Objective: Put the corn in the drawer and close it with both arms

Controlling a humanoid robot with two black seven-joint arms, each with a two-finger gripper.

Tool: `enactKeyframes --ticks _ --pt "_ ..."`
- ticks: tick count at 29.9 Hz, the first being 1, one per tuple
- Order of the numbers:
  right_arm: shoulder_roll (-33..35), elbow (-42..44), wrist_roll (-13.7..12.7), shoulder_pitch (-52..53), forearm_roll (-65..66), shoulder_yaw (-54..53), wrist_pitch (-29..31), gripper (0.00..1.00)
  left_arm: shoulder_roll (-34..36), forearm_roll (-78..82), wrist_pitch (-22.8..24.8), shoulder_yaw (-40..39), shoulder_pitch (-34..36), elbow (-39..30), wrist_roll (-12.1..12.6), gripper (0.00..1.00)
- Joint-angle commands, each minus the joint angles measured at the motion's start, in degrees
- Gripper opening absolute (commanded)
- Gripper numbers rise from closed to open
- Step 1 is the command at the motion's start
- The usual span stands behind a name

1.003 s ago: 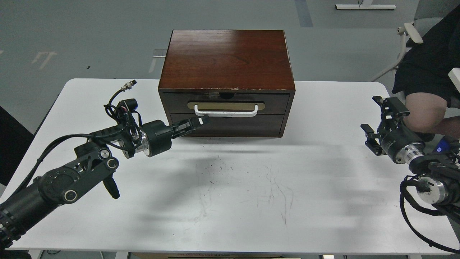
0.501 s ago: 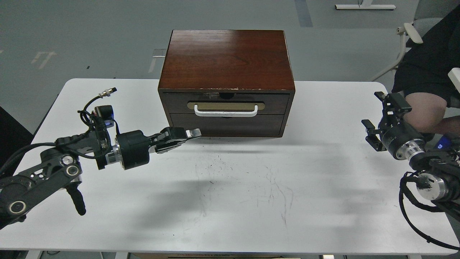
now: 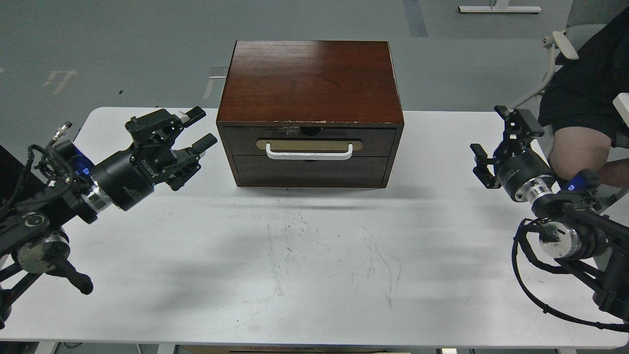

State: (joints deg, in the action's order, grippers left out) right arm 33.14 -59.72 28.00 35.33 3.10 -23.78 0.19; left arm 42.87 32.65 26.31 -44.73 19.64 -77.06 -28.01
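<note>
**Both grippers off the cabinet, drawer flush**

Left gripper (image 3: 199, 129) — hovering over the white table (image 3: 314, 275) just left of the wooden cabinet (image 3: 309, 81), fingers spread wide, nothing between them. Tips point toward the cabinet's left side, a clear gap showing; no contact.

Centre: cabinet sits at the back of the table, top edge chipped pale along the front. The drawer (image 3: 308, 141) is the upper front, flush with the frame, its white bar handle (image 3: 309, 153) across a tan plate. Below it a plain dark panel (image 3: 310, 170). Corn not visible anywhere in this view. Table surface in front is scuffed with fine dark scratches.

Right gripper (image 3: 494, 137) — well apart from the cabinet, near the table's right edge, fingers parted and empty, pointing roughly level toward the back. Beyond it, a seated person's knee (image 3: 572, 152) at the frame's right edge.
</note>
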Motion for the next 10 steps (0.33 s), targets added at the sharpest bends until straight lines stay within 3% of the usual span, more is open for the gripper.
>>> enactKeyframes --ticks 1,10 --pt "-1.41 0.04 0.0 0.0 0.5 0.75 -0.1 1.0 -2.08 -0.22 0.05 -3.25 -3.2 0.68 0.01 0.99" --pt "-1.68 -0.92 0.0 -0.08 0.59 0.84 0.6 1.0 -4.28 -0.13 0.4 -4.57 -5.31 1.65 0.01 0.99"
